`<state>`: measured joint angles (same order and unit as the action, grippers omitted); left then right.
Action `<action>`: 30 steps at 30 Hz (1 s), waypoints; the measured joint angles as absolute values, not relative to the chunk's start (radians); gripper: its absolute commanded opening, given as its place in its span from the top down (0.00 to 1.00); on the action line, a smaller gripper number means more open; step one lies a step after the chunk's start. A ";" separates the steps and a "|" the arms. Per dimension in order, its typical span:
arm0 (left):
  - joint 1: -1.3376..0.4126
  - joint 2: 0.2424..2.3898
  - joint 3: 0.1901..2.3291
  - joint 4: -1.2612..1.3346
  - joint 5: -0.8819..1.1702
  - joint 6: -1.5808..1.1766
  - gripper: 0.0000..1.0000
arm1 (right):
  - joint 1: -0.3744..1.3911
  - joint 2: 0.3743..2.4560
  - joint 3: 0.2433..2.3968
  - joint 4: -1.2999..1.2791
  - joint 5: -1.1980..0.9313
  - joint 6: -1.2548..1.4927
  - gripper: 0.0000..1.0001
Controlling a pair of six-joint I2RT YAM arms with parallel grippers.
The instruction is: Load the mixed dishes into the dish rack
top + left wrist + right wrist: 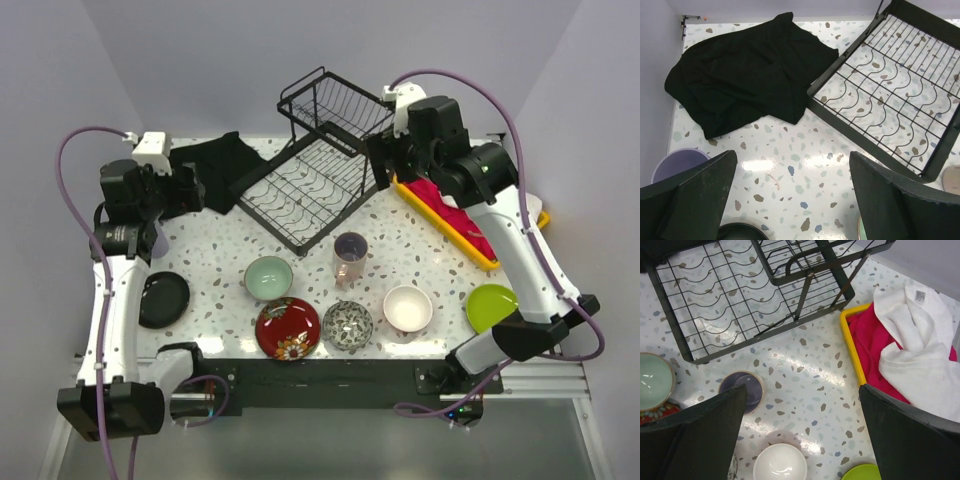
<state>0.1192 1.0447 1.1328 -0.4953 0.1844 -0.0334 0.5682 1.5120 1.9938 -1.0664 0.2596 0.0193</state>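
The black wire dish rack (310,175) stands at the back centre with nothing in it. On the table in front lie a pale green bowl (269,278), a red floral bowl (288,327), a black-white patterned bowl (347,324), a white bowl (407,308), a pinkish mug (350,256), a lime green plate (492,307) and a black plate (163,298). A lavender mug (680,164) shows at the lower left of the left wrist view. My left gripper (195,190) is open and empty left of the rack (890,100). My right gripper (383,165) is open and empty, raised by the rack's right end (740,305).
A black cloth (215,165) lies crumpled left of the rack. A yellow tray (450,225) with pink and white cloths (912,350) sits at the right. The table's back-left corner (685,22) is close to the cloth.
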 measured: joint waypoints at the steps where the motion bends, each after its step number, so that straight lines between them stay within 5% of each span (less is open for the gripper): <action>1: 0.119 1.034 1.133 -0.501 0.191 -0.034 0.00 | 0.572 1.514 1.995 -1.067 0.248 0.019 0.01; 10: 0.119 0.992 1.174 -0.616 0.234 -0.037 0.00 | 0.658 1.551 1.920 -0.891 -0.055 -0.115 0.11; 30: 0.136 0.868 1.163 -0.735 0.232 -0.014 0.00 | 0.794 2.254 2.192 -0.796 -0.138 -0.150 0.18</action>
